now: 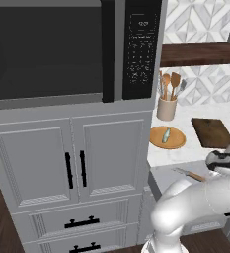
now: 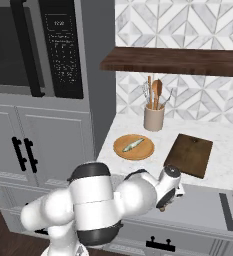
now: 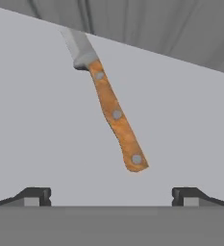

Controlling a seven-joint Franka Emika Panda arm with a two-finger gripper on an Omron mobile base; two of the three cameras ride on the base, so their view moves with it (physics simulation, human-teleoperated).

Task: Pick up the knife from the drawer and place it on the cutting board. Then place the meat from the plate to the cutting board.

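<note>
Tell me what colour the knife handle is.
Orange-brown wood with grey rivets, on the knife; clearest in the hand view.

My gripper [image 3: 111, 196] hangs wide-jawed over the drawer [image 3: 41, 129], whose bare grey floor lies free on both sides of the knife [image 3: 114, 113]. Beyond the knife's blade the drawer's back edge closes the way. Nothing stands between my fingertips and the knife's handle.

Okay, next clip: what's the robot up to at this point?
The end effector hangs open over the knife, which lies untouched on the floor of the pulled-out drawer. On the counter, the meat still sits on the plate, and the cutting board beside it has nothing on it. No step of the task is done yet.
</note>
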